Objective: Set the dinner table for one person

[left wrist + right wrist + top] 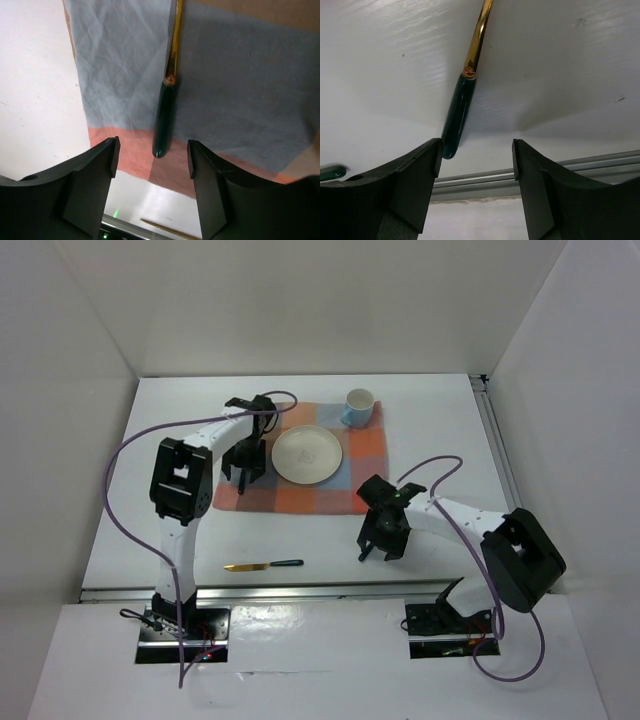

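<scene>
The white dinner table [450, 440] carries a checked mat [352, 485] with a cream plate [308, 455] and a light blue cup [358, 406]. My left gripper [243, 472] is open over the mat's left strip. In the left wrist view its jaws [153, 150] stand either side of a green-handled, gold-shafted utensil [165, 115] lying on the mat. My right gripper [378, 552] is open over bare table in front of the mat's right end. In the right wrist view [476, 150] a second green-handled gold utensil [457, 115] lies beside its left finger. A gold knife [262, 565] lies near the front edge.
A metal rail [300, 590] runs along the table's near edge and shows close behind my right fingers [520, 175]. Another rail [495, 450] runs down the right side. White walls enclose the table at the back and on both sides. The knife's handle end [330, 172] shows at the left edge.
</scene>
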### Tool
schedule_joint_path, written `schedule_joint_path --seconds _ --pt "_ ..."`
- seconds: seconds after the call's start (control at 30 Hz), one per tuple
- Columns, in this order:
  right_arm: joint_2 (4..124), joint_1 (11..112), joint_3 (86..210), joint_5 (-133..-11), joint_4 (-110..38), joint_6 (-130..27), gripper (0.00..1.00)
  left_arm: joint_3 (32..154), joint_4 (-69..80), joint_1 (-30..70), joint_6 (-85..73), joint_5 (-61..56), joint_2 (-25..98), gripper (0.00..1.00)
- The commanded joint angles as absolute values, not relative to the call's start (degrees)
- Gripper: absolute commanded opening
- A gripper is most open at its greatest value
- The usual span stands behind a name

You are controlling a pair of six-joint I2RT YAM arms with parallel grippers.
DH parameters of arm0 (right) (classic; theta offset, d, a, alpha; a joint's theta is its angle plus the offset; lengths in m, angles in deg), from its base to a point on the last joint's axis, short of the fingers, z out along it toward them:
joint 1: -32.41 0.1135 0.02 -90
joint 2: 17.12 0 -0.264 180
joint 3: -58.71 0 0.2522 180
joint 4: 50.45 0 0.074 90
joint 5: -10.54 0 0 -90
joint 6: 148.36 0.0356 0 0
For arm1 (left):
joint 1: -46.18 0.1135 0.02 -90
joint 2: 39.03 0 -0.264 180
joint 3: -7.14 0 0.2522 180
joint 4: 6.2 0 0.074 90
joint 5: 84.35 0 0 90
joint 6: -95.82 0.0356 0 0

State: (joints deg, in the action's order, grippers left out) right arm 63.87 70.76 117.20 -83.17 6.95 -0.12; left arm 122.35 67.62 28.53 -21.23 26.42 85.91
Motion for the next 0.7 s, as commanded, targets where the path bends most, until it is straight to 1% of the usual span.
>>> schedule_joint_path --seconds 0.0,0.1,0.2,0.27,0.33,0.37,0.4,0.43,0.47,0.5,0.57,0.67 --pt "64.18 71.08 116.68 -85.00 4.19 5.00 0.69 124.17 71.27 27.81 -21.95 27.27 80.60 0.75" --pt "66.01 69.67 116.15 -85.00 1.39 5.01 0.69 125.23 73.92 26.41 -23.26 28.14 76.40 0.76" --pt "68.82 68.45 116.15 -85.61 0.68 5.01 0.61 125.23 75.24 25.70 -24.41 28.85 72.43 0.76" --pt "70.24 68.44 116.67 -86.22 0.67 5.01 0.45 126.01 76.38 25.70 -24.41 28.85 68.83 0.76" --pt "70.95 68.44 117.28 -87.72 2.50 5.62 0.33 127.51 76.38 25.70 -24.41 28.24 66.80 0.76" --pt "70.95 68.44 117.29 -89.03 3.21 6.23 0.22 128.03 76.99 25.70 -24.41 27.71 65.83 0.76" --pt "70.42 68.44 117.81 -89.74 4.00 6.24 0.16 128.74 77.00 25.70 -24.41 27.71 64.17 0.76" --pt "69.11 68.44 118.69 -91.66 6.62 7.02 0.05 129.44 77.00 25.70 -23.80 27.19 63.46 0.76" --pt "68.32 68.44 118.70 -92.72 8.30 7.03 0.05 129.45 77.00 25.70 -23.80 26.66 62.84 0.76" --pt "67.27 68.44 120.09 -93.86 10.23 7.03 0.00 130.05 77.00 25.70 -23.80 26.65 62.83 0.76" --pt "64.01 68.44 121.85 -97.28 16.01 7.82 0.00 130.06 77.00 25.70 -23.28 25.16 61.43 0.76" --pt "59.97 68.44 126.50 -99.67 18.95 2.39 0.00 128.92 75.33 25.70 -23.27 24.02 60.81 0.76"
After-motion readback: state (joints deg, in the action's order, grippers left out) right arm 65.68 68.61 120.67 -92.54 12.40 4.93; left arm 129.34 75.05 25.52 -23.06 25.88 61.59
